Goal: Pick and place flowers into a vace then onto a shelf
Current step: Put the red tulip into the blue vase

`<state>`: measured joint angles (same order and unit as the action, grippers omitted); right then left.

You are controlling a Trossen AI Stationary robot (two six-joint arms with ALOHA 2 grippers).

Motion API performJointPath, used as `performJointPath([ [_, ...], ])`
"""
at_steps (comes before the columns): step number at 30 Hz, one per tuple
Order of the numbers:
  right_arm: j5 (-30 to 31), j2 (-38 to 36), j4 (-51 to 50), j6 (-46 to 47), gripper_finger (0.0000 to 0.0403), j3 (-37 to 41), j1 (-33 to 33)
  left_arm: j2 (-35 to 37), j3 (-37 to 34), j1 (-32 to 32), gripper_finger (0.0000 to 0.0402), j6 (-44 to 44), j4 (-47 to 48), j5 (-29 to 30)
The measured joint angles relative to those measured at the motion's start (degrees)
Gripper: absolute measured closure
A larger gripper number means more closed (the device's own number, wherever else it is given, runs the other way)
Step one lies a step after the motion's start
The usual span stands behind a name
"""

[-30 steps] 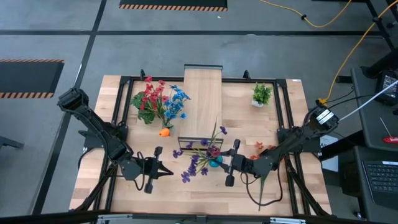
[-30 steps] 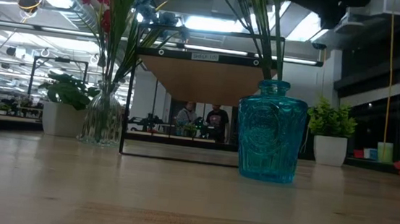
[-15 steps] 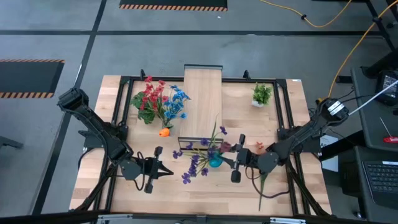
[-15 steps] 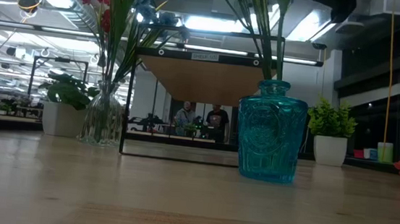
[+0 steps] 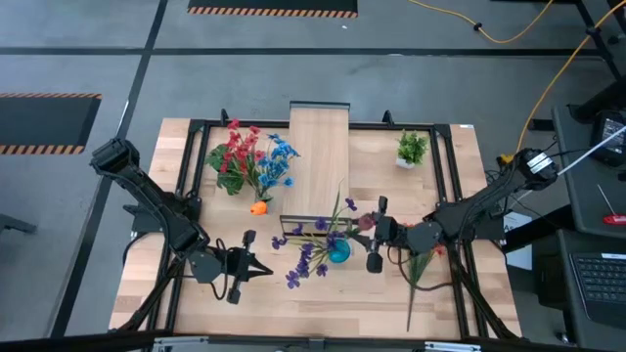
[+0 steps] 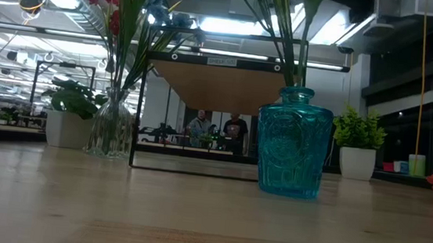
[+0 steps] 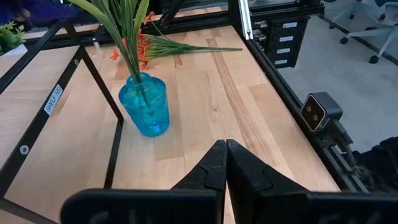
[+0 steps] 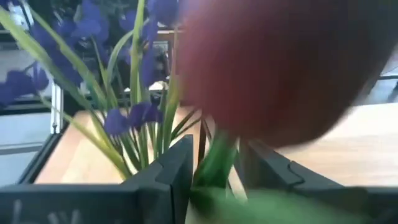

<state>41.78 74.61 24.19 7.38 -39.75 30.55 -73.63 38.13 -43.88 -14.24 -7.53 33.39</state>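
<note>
My right gripper [image 5: 370, 233] holds a dark red tulip [image 5: 362, 223], just right of the blue glass vase [image 5: 338, 254], which holds purple flowers [image 5: 311, 256]. In the right wrist view the tulip's bloom [image 8: 273, 68] fills the picture beyond my gripper [image 8: 214, 158]. The vase stands on the table in front of the light-wood shelf [image 5: 318, 161]. My left gripper [image 5: 256, 266] is shut and empty, left of the vase; it also shows in the left wrist view [image 7: 225, 155]. My right gripper pinches the tulip's green stem [image 8: 214, 165] just below the bloom between its two fingers [image 8: 177, 168]. The fingers come level from the table's right, across the stem. The bloom sticks out past the fingertips toward the vase, and the long stem [image 5: 416, 284] hangs down toward the vase.
A clear vase [image 5: 249, 161] with red and blue flowers stands at the far left. An orange bloom [image 5: 258, 207] lies beside the shelf's near left corner. Orange flowers [image 7: 134, 50] lie right of the blue vase. A small potted plant [image 5: 412, 149] stands at the far right.
My right gripper has carried the tulip toward the table's far edge and slightly right, alongside the blue vase. The stem's free end has swung with it and now points down at the blue vase.
</note>
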Motion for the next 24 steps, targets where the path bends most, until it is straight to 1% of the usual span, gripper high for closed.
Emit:
performJointPath([
  [5,-4.44,-1.45,-0.58,0.16,0.0269,0.0,-1.26,0.02,0.0,0.0,0.0399,0.02,0.02,-0.02],
  [8,-7.97,-2.52,-3.74,2.87,0.0269,0.0,-1.54,0.0,0.0,0.0,0.04,0.0,0.02,0.0],
  [12,-8.51,-4.23,-8.61,5.91,0.0269,0.0,-1.58,0.0,0.0,0.0,0.0396,0.02,0.03,0.0],
  [16,-8.96,-6.4,-10.68,5.97,0.0269,0.0,-1.58,0.0,0.0,0.0,0.0394,0.0,0.04,0.0],
  [19,-11.69,-8.72,-12.44,5.97,0.0269,0.0,-1.56,0.01,0.0,0.0,0.0396,0.01,0.04,-0.02],
  [24,-12.08,-11.74,-14.61,5.94,0.0269,0.0,-1.54,0.02,0.0,0.0,0.04,0.02,0.04,-0.02],
])
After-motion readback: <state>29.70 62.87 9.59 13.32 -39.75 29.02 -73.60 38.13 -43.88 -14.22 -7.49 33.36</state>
